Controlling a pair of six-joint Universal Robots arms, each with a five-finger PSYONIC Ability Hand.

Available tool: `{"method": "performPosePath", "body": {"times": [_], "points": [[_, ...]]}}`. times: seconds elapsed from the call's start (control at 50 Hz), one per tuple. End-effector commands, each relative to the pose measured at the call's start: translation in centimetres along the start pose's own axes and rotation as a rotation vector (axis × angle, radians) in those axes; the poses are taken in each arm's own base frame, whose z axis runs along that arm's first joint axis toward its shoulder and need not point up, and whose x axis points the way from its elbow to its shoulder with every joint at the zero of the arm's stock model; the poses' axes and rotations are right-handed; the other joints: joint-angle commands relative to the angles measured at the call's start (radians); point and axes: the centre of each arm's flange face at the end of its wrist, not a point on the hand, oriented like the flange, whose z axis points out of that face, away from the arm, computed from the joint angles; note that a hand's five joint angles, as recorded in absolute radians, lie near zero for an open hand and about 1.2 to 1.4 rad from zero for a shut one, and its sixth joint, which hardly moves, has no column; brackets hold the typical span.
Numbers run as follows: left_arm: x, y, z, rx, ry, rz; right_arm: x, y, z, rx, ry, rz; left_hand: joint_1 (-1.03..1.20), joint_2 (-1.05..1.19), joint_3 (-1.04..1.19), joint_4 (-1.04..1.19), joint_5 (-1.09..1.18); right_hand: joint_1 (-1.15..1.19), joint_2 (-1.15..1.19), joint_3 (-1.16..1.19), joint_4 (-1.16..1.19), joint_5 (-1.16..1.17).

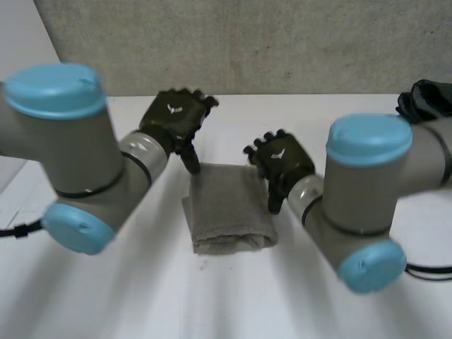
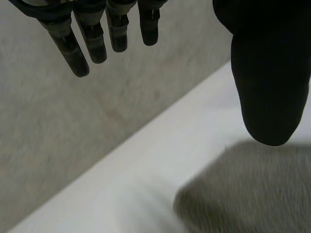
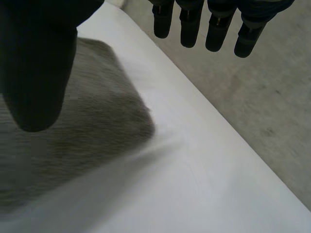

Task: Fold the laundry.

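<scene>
The robot's left hand [image 1: 176, 116] hovers over the far left corner of a folded grey towel [image 1: 229, 205], fingers [image 2: 92, 43] straight and spread away from the thumb, holding nothing. In its wrist view the thumb hangs just above the cloth's corner while the fingers reach past it over bare table [image 1: 212, 296]. Across the towel, the right hand [image 1: 281, 161] mirrors the pose at the far right corner. Its fingers [image 3: 218, 29] are extended and empty, and its thumb points down along the right edge. Whether either thumb touches the cloth cannot be told.

The towel lies between the two hands near the middle of the table as a roughly square pad, its thick rolled edge nearest the robot. It sits just toward the robot from both palms. The right hand is nearer its own corner than the left, so any further fold would likely start from that far edge. A dark bundle [image 1: 427, 99] rests well apart at the table's far right.
</scene>
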Motion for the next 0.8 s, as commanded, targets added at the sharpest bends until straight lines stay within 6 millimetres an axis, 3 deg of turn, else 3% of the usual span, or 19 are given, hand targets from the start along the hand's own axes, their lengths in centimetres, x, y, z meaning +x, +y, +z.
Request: {"method": "performPosePath", "body": {"times": [0.02, 0.12, 0.26, 0.66, 0.68, 0.76, 0.78, 0.8], "points": [[0.1, -1.8, -1.9, 0.084, 0.261, -0.040, -5.7, 2.9, -2.6, 0.022, -0.108, -0.021, -0.003, -0.024, -0.031, -0.020, -0.039, -0.043, -0.038, -0.036, -0.041, -0.047], [0.8, -2.7, -3.8, 0.126, 0.409, -0.054, -7.2, 4.5, -2.6, 0.057, -0.110, -0.030, 0.000, -0.021, -0.028, -0.017, -0.036, -0.043, -0.038, -0.036, -0.041, -0.047], [1.1, -2.6, -4.4, 0.124, 0.441, -0.060, -8.0, 6.0, -0.7, 0.108, -0.080, -0.035, 0.003, -0.018, -0.025, -0.014, -0.033, -0.043, -0.038, -0.036, -0.041, -0.047], [1.5, -1.9, -4.6, 0.110, 0.451, -0.066, -8.3, 6.2, 3.3, 0.217, -0.003, -0.166, 0.000, -0.021, -0.028, -0.017, -0.036, -0.033, -0.028, -0.026, -0.031, -0.037], [1.5, -1.9, -4.6, 0.109, 0.451, -0.067, -8.3, 6.1, 3.4, 0.220, -0.003, -0.165, 0.000, -0.021, -0.028, -0.017, -0.036, 0.029, 0.033, 0.035, 0.031, 0.024], [1.4, -1.9, -4.5, 0.112, 0.449, -0.066, -7.8, 5.7, 3.9, 0.232, 0.008, -0.154, 0.000, -0.021, -0.028, -0.017, -0.036, 0.826, 0.831, 0.832, 0.828, 0.821], [1.3, -1.9, -4.5, 0.112, 0.447, -0.065, -7.2, 5.3, 4.2, 0.247, 0.026, -0.148, 0.000, -0.021, -0.028, -0.017, -0.036, 1.176, 1.180, 1.182, 1.177, 1.171], [1.3, -2.0, -4.4, 0.116, 0.446, -0.063, -6.8, 5.1, 4.4, 0.253, 0.035, -0.145, 0.000, -0.021, -0.028, -0.017, -0.036, 1.179, 1.184, 1.186, 1.181, 1.174]]}}
